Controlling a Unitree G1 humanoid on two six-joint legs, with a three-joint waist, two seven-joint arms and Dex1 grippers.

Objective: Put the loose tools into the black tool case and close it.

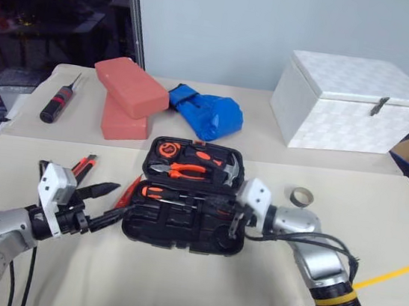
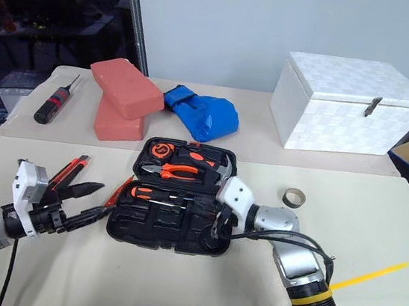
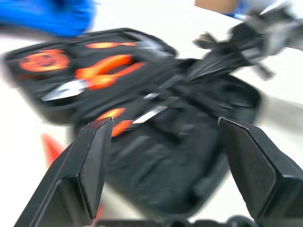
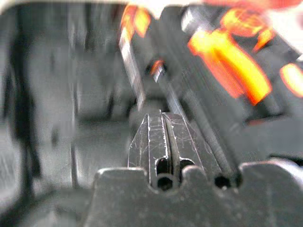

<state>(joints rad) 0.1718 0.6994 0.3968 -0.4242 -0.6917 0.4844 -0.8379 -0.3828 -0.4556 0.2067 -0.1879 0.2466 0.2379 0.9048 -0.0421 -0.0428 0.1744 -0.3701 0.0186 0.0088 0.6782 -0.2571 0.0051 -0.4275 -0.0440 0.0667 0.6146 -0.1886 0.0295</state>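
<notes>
Black tool case (image 1: 184, 195) lies open on desk (image 1: 263, 281). Right tool (image 1: 234, 223) over its right half, fingers together, empty. Left tool (image 1: 107, 204) at its left edge, fingers apart.

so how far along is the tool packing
Partly done: the open black tool case holds a screwdriver in its front half. The right gripper is shut over the case, holding nothing visible. Left: utility knife, tape roll, then closing.

Beige table (image 1: 172, 284): open black tool case (image 1: 179, 229), tape roll (image 1: 301, 197), white box (image 1: 354, 105).
</notes>
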